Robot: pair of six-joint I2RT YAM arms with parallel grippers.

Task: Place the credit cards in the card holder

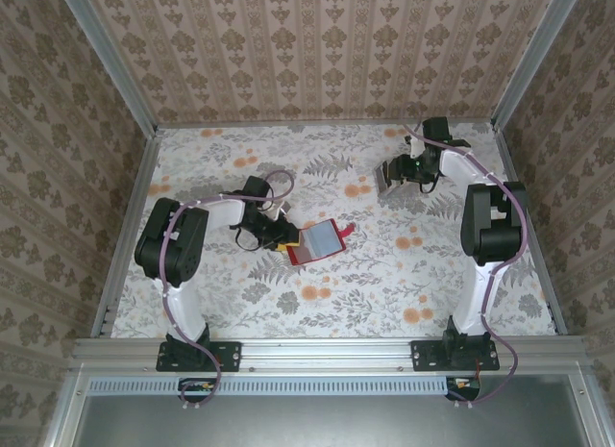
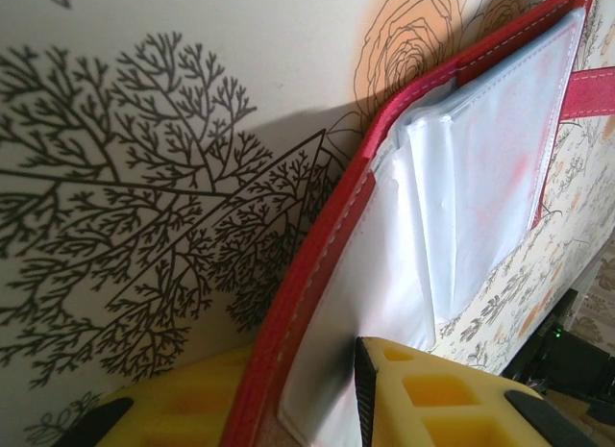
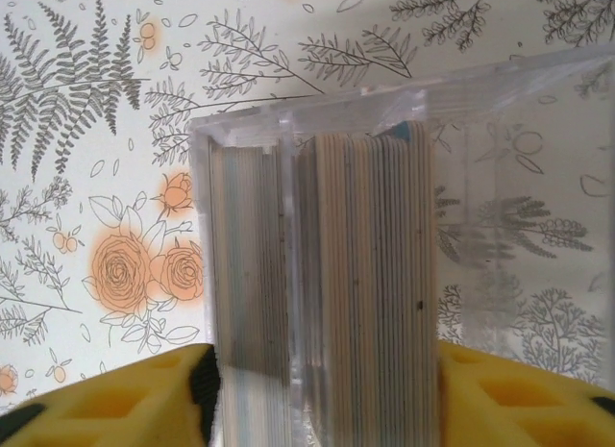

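The left tool (image 2: 307, 401) clamps the open red card holder (image 2: 325, 250) between its fingers. The right tool (image 3: 322, 401) straddles a clear box (image 3: 252, 139) of upright credit cards (image 3: 375, 274); whether it grips is unclear.

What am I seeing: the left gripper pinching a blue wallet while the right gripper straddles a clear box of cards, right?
Not quite: the wallet is red, not blue, as the left wrist view shows. The left gripper does pinch it, and the right gripper does straddle the clear box of cards.
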